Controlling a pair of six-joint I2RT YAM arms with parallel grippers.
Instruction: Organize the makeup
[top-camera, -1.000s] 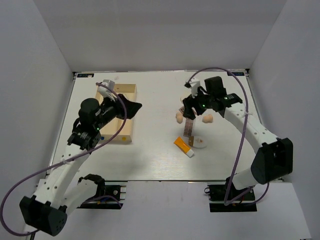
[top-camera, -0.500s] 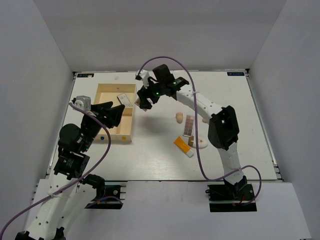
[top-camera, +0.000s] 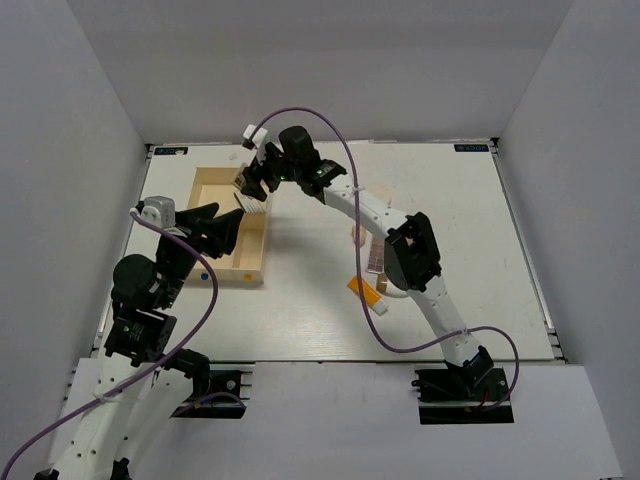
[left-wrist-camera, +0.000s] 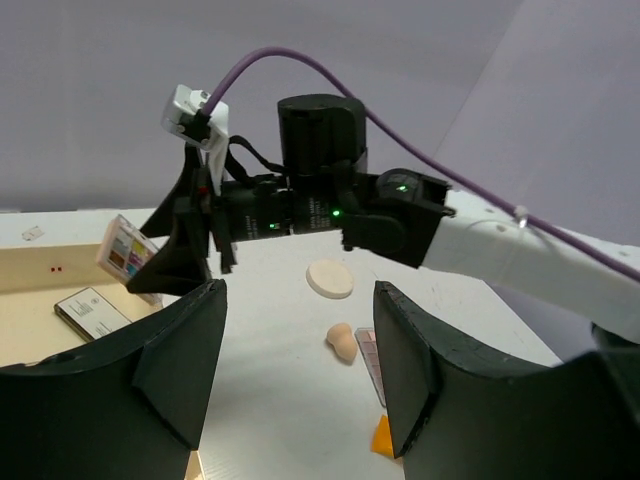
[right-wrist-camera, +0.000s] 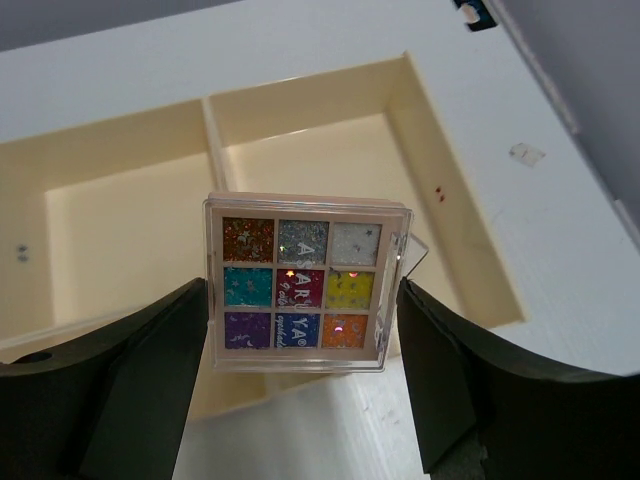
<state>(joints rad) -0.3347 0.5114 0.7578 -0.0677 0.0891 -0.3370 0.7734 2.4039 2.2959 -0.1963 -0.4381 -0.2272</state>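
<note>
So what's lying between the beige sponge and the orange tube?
A flat eyeshadow palette, beside the beige sponge and running toward the orange tube; the left wrist view shows it.

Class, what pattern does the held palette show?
Palette: nine glittery multicoloured squares in a grid; right wrist view.

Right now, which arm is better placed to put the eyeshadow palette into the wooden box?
The right arm. The right gripper already holds the palette over the box. The left gripper is open and holds nothing.
</note>
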